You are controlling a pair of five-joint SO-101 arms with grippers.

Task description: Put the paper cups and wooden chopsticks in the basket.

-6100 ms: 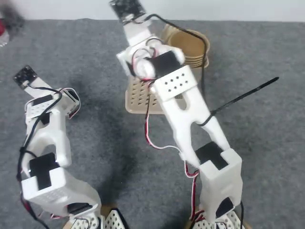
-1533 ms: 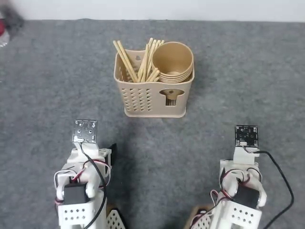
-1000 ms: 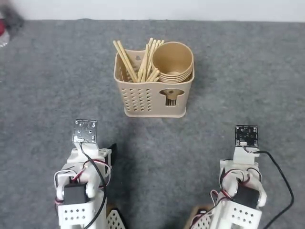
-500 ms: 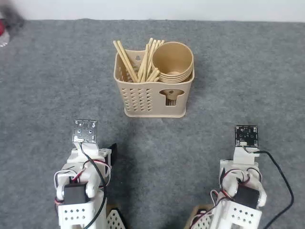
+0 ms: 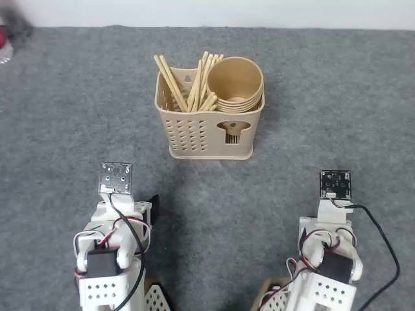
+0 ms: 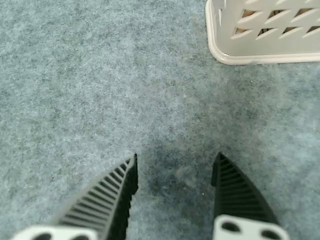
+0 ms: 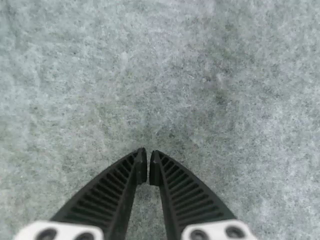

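A beige perforated basket stands at the far middle of the grey carpet. Inside it a stack of paper cups fills the right side and several wooden chopsticks lean upright in the left side. Both arms are folded back at the near edge, well short of the basket. My left gripper is open over bare carpet, with a corner of the basket farther off. My right gripper is shut on nothing above the carpet.
The grey carpet lies bare around the basket on all sides. A pale wall strip runs along the far edge. The left arm's body and the right arm's body occupy the near corners.
Six seconds ago the right arm stretched out over the basket and the left arm was raised at the left. Both have since folded back to the near edge and have kept still since.
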